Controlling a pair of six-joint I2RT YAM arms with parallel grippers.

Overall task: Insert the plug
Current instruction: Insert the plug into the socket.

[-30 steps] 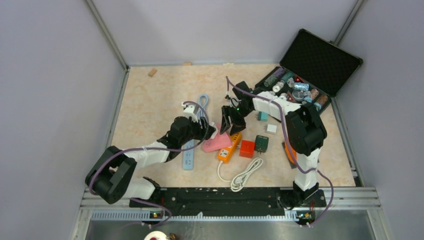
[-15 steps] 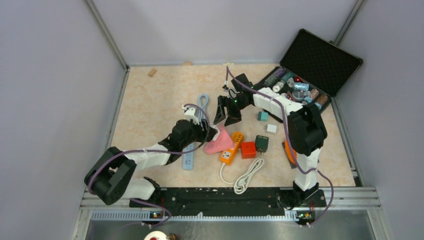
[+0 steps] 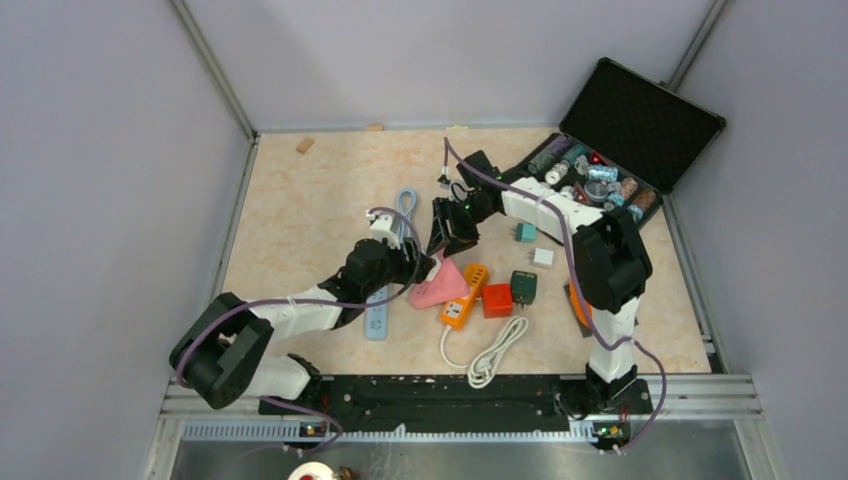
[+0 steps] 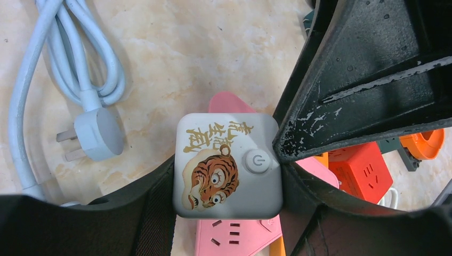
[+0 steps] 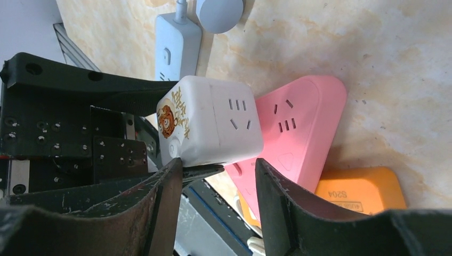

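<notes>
The left pincer point(image 3: 424, 263) is still gripping the white cube plug with a tiger picture point(image 4: 226, 165) in the middle of its view, over the pink triangle socket block point(image 5: 290, 125). The right pincer point(image 5: 218, 165), half wide and holding nothing, is coming back beside the plug, maybe to help push.

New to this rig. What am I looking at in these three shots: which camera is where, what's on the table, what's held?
Two robot arms are bolted at the near edge of a table. The wide picture comes from a fixed camera above and behind them. The other two come from a camera on each wrist, looking past that arm's own fingers. The left hand is clamped on a white socket cube with a tiger picture, right over a pink power strip. Whether it is plugged in I cannot tell. The right hand is open beside the cube, holding nothing. Also on the table are a light blue strip, an orange strip, a red cube, a white cable and a black case, open, with small items.
</notes>
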